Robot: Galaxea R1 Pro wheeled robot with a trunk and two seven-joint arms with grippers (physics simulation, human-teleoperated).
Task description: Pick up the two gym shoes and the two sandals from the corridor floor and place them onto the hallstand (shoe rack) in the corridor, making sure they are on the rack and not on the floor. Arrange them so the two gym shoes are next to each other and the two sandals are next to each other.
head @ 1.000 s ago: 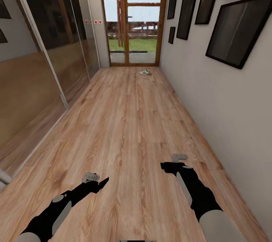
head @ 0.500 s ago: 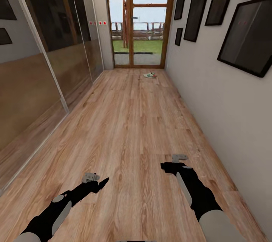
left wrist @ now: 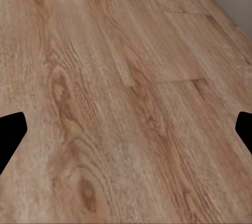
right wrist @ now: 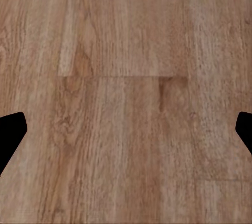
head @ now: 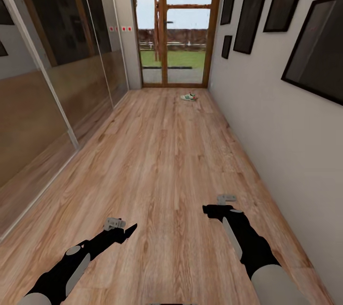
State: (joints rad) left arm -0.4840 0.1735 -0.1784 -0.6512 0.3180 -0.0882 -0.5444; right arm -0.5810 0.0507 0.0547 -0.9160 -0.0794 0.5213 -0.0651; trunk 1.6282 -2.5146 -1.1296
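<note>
We're looking down a long corridor with a light brown wood-plank floor [head: 162, 162]. Far ahead, near the right wall and just short of the glazed wooden-framed door [head: 174, 24], lies one white lace-up gym shoe with green stripes [head: 189, 97], flat on the floor; it's too small here to read more detail than that. On the left side runs a wall of glossy dark sliding panels [head: 57, 57], and on the pale right wall hangs a cluster of black-framed pictures [head: 286, 24].

Down low, both arms reach forward over bare boards. The left gripper [head: 127, 230] hangs above the floor at the lower left, well apart from the shoe. In its wrist camera its two black fingertips [left wrist: 11, 135] sit at opposite edges with wood grain wide between them, so it's spread and holding nothing. The right gripper [head: 208, 209] hovers at the lower right, again far from the shoe. Its wrist camera tells the same story: black fingertips [right wrist: 11, 136] at either edge, planks between, spread apart and empty.
</note>
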